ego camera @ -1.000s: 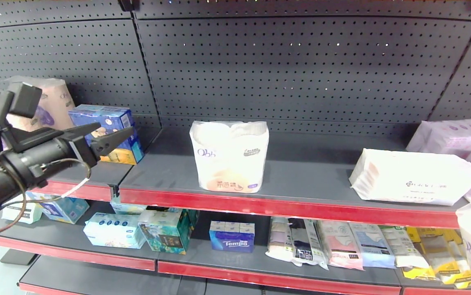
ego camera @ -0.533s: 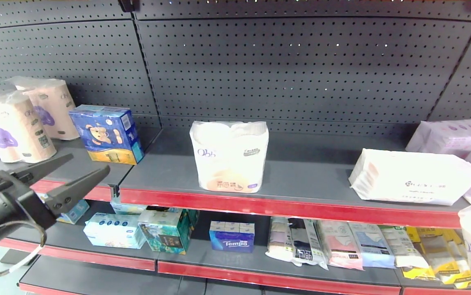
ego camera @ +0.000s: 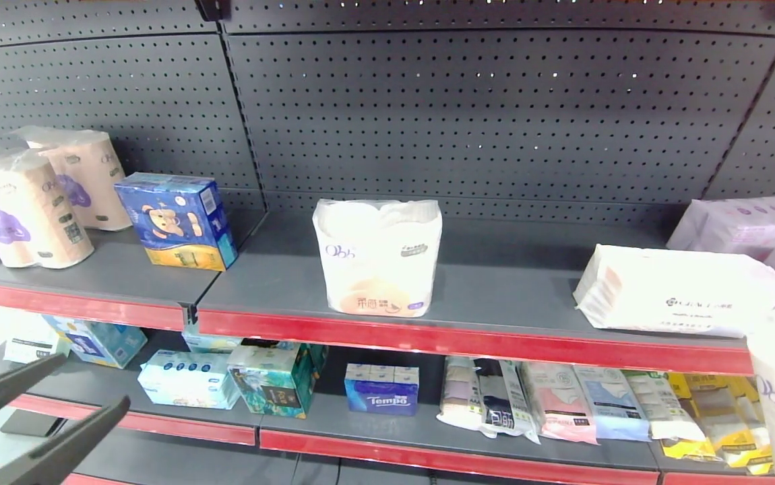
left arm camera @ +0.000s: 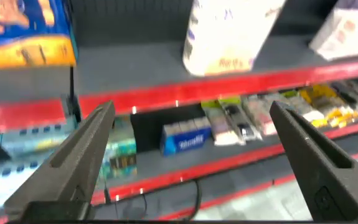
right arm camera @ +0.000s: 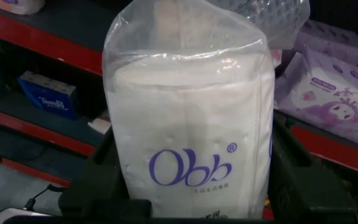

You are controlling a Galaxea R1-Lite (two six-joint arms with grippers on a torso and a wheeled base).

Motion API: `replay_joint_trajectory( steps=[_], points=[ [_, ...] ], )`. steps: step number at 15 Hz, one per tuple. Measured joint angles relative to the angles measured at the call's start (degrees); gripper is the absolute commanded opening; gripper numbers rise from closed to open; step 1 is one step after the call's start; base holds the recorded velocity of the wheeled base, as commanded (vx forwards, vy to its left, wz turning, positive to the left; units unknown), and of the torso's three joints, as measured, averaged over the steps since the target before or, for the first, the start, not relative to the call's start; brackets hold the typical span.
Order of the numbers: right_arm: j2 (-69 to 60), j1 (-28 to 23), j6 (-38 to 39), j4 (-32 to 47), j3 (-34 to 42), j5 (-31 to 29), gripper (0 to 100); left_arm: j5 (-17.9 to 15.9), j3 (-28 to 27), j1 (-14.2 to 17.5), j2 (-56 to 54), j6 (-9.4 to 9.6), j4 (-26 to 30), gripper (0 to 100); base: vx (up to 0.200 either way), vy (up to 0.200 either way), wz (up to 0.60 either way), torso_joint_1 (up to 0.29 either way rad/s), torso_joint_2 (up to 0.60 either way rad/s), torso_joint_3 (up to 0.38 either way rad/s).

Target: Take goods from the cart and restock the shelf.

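The left pincer (ego camera: 94, 378) gapes wide and empty, low before the shelf's (ego camera: 495, 283) left end. The right pincer (right arm camera: 191, 186) grips one roll pack (right arm camera: 191, 112) near the shelf's right end. A second pack (ego camera: 377, 256) stands mid-shelf by the front edge.

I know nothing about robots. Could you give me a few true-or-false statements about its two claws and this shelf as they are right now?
1. The left gripper is open and empty. True.
2. The right gripper holds nothing. False: it is shut on a wrapped pack of rolls.
3. A white pack stands upright midway along the upper shelf. True.
4. The blue box sits on the lower shelf. False: it is on the upper shelf, left of the white pack.
5. The flat packet stands on end. False: it lies flat on the upper shelf, toward the right.
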Motion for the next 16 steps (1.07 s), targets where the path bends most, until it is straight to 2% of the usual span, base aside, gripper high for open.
replay_joint_trajectory(
  steps=[4,7,8,15,16],
  points=[
    [5.28,0.02,-0.17,-0.09,-5.45,2.82,0,0.68,-0.02,0.10,-14.79,0.51,15.87,100,0.000,0.000,0.00,0.000,0.00,0.000],
    [9.02,0.32,-0.28,-0.15,-9.17,3.97,0,0.88,-0.05,1.06,-23.63,1.04,24.56,100,0.000,0.000,0.00,0.000,0.00,0.000],
    [9.81,0.41,-0.28,0.00,-9.53,4.13,0,0.91,-0.05,1.51,-25.50,1.22,26.15,100,0.000,0.000,0.00,0.000,0.00,0.000],
    [11.19,0.38,-2.04,-0.06,-10.41,3.67,0,0.99,0.20,2.16,-29.78,1.39,26.39,100,0.000,0.000,0.00,0.000,0.00,0.000],
    [11.12,0.33,-2.08,-0.06,-10.41,3.61,0,0.96,0.30,2.16,-29.88,1.50,26.45,100,0.000,0.000,0.60,0.002,0.01,0.002]
  ],
)
